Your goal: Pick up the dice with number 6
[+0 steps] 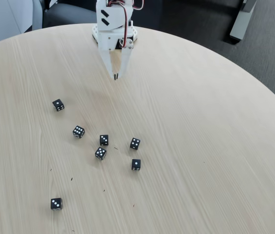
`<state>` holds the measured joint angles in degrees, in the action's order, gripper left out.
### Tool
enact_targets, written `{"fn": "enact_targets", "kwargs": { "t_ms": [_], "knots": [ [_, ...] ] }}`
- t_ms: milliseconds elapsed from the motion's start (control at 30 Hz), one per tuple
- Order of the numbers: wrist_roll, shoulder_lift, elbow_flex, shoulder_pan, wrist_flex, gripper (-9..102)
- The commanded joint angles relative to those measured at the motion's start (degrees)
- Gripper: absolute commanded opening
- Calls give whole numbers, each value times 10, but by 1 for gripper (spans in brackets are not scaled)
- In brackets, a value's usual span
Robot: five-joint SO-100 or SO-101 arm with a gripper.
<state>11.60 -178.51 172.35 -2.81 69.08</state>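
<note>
Dice with number 6 [79, 131] is sitting on the surface [200, 122] among other black dice, while the claw [116, 75] is hanging pinched closed and empty, pointing down, well apart.

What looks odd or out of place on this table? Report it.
Nothing looks damaged or spilled. Seven small black dice lie scattered on the round pale wooden table, one apart near the front edge. The white gripper hangs shut above the wood.

Seven dice [103, 140] scattered on table [200, 146], near side; hand [116, 76] far side.
</note>
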Motion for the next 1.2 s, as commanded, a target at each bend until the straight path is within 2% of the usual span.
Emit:
{"fn": "enact_targets", "kwargs": {
  "t_ms": [0, 200, 333, 600, 833, 967, 1167],
  "knots": [
    [-50, 4, -11, 3, -2, 0],
    [2, 11, -43, 5, -5, 0],
    [32, 79, -117, 5, -5, 1],
    [149, 350, -369, 5, -4, 4],
    [280, 659, -588, 11, 4, 7],
    [302, 787, -644, 59, 4, 10],
    [296, 838, -654, 185, 4, 14]
  ]
}}
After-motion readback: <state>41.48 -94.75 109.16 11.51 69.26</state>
